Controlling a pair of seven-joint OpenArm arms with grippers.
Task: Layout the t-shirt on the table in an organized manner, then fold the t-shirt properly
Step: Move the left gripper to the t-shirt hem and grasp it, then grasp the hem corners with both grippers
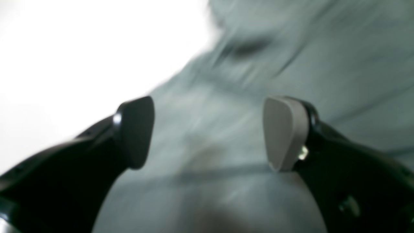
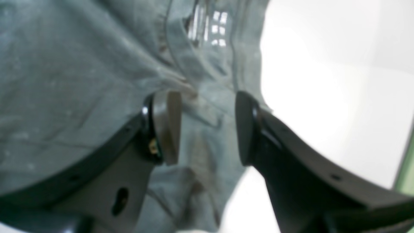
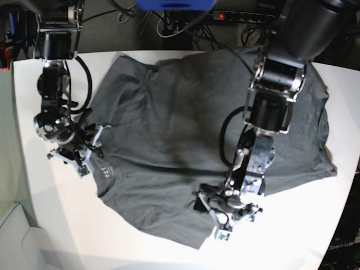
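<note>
On the table (image 3: 34, 185), t-shirt (image 3: 180, 129) under both parted, seemingly empty grippers, left gripper (image 1: 208, 132), right gripper (image 2: 207, 127).

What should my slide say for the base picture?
Two robot arms lean over a grey t-shirt spread on a white table.

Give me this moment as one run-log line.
t-shirt: spread on table, wrinkled, unfolded | left gripper: open over cloth | right gripper: open near neck label
</note>
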